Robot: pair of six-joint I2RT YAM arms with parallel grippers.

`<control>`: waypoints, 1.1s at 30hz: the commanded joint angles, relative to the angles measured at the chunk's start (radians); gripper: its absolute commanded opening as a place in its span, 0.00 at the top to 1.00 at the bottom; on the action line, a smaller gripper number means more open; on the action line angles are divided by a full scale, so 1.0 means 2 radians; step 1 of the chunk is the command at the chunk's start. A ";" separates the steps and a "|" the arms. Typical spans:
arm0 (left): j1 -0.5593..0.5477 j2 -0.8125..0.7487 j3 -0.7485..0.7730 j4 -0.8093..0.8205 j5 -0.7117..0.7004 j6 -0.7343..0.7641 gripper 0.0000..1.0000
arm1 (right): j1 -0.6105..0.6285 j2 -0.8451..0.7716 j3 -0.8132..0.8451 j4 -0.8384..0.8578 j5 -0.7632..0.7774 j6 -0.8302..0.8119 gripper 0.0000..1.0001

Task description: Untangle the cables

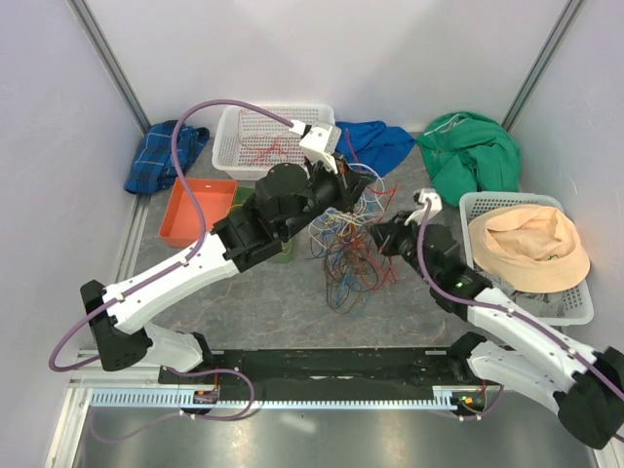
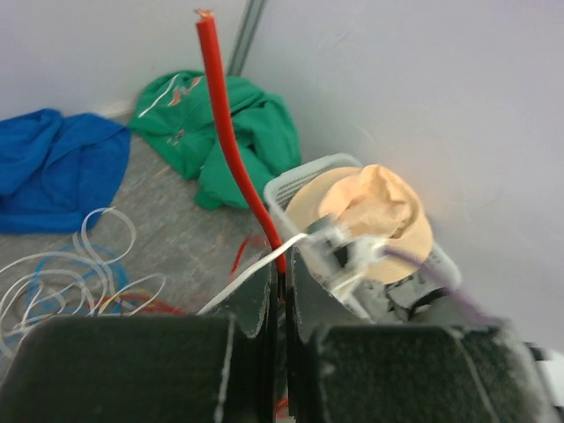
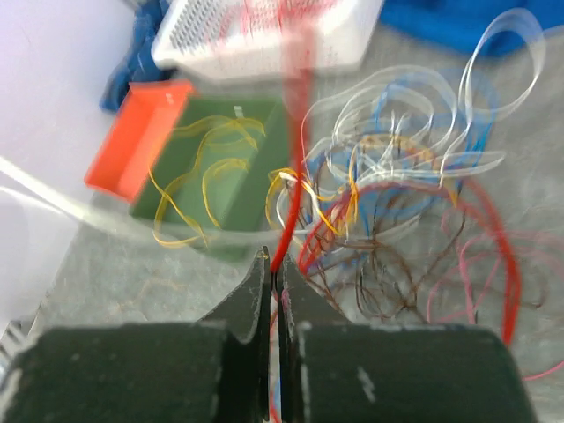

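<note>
Risk: both jaws clamped, left gripper [image 2: 280,291] on red cable [image 2: 231,150], right gripper [image 3: 276,282] on red strand [image 3: 292,167]; pull likely tightens tangle [image 1: 346,255] (6 o'clock of left gripper).

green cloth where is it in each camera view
top external: back right, by the wall, green cloth.
left wrist: upper middle, behind the red cable.
right wrist: not in it.
shared landmark: plain blue cloth, to the left of the green one where both show.
</note>
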 commanded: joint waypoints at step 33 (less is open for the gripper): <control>0.075 -0.128 -0.314 0.290 0.169 -0.033 0.05 | 0.001 0.045 0.400 -0.324 0.044 -0.047 1.00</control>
